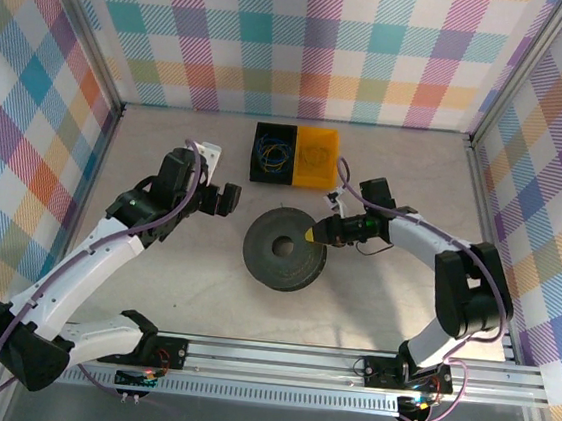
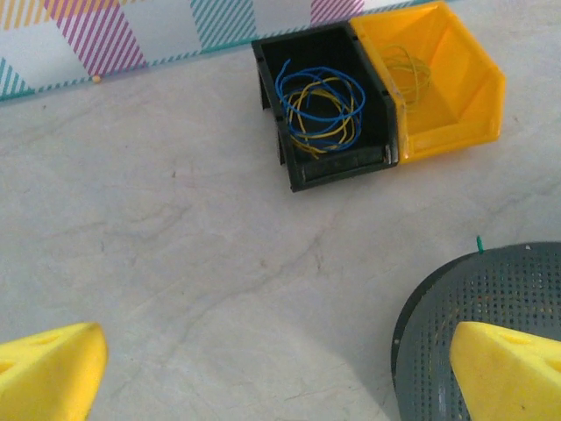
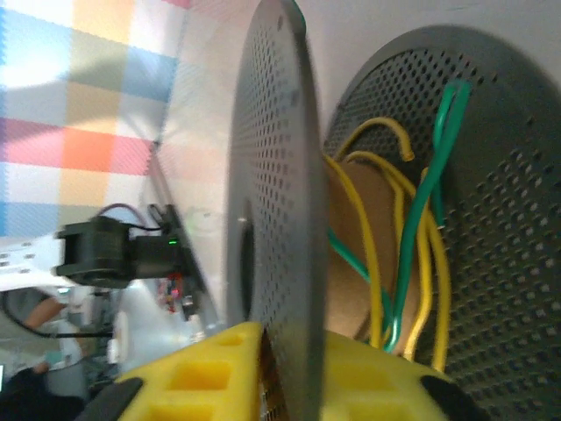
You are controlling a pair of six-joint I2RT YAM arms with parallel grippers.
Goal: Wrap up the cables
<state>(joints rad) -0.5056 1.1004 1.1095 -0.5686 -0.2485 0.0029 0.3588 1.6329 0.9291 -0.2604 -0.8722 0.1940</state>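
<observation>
At spool (image 1: 264, 261) rim, right claw (image 1: 311, 232) releasing flange (image 3: 272, 175)

The bench (image 1: 193, 282) has a pale, matt, stone-like top with faint veins. At its far edge, the black bin (image 2: 342, 168) and the yellow bin (image 2: 460, 123) are smooth moulded plastic with a slight sheen. The cables (image 2: 320, 105) in the black bin wear slick plastic insulation, as does the teal-green cable (image 3: 441, 149) on the spool (image 3: 272, 175), whose dark grey discs are matt and finely perforated around a brown, cardboard-like core. The fingers (image 2: 53, 373) of the left tool (image 2: 276, 338) and those of the right tool (image 3: 294, 373) are matt yellow plastic. A ribbed metal rail (image 1: 345, 363) lines the near edge.
</observation>
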